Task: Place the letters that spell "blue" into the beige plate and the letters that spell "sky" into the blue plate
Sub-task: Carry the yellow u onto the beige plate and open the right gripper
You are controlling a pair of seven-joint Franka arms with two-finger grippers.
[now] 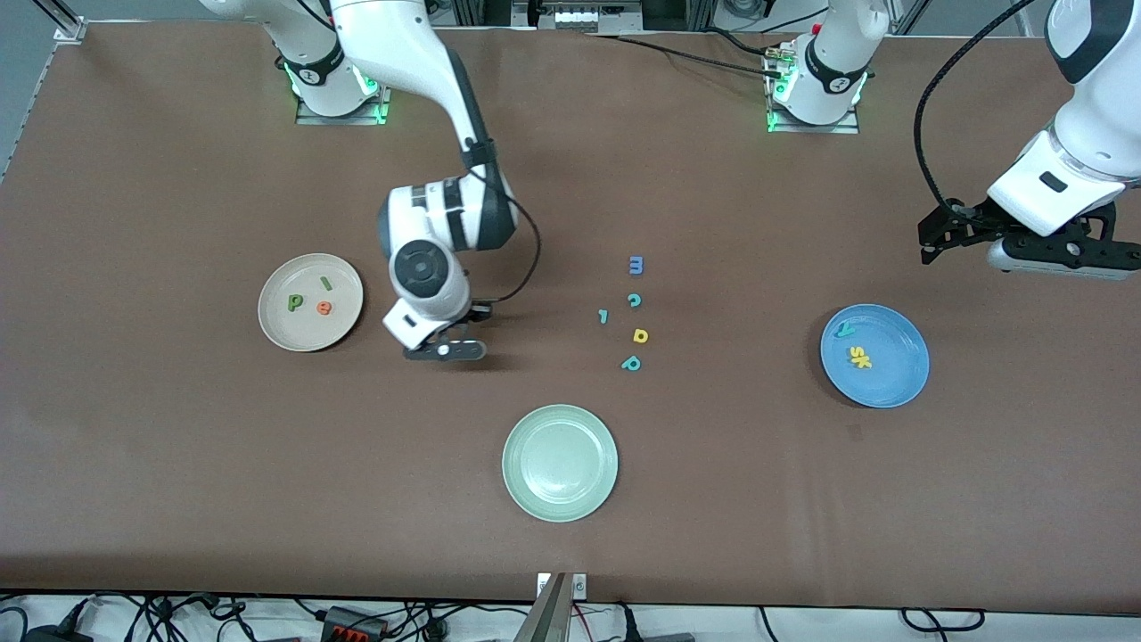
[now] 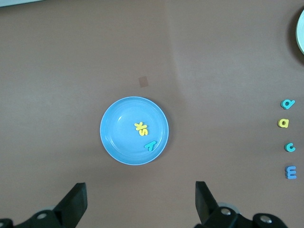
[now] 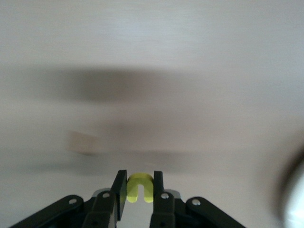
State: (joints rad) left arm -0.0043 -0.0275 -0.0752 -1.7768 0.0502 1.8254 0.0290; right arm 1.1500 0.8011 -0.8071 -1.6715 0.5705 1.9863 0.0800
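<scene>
The beige plate (image 1: 278,326) lies toward the right arm's end and holds a dark green p (image 1: 295,303), a green l (image 1: 326,283) and an orange e (image 1: 324,308). My right gripper (image 1: 446,349) hangs low over bare table beside that plate. In the right wrist view it (image 3: 139,175) is shut on the yellow u (image 3: 140,188). The blue plate (image 1: 894,376) (image 2: 118,138) holds a teal y (image 1: 844,330) (image 2: 150,145) and a yellow s and k (image 1: 858,358) (image 2: 141,128). My left gripper (image 1: 1056,257) (image 2: 140,191) waits open and high above the table near the blue plate.
A pale green plate (image 1: 560,462) lies nearest the front camera at mid-table. Several loose letters sit between the two arms: blue m (image 1: 636,265), teal c (image 1: 634,300), small teal l (image 1: 603,316), yellow d (image 1: 640,335), teal p (image 1: 631,363).
</scene>
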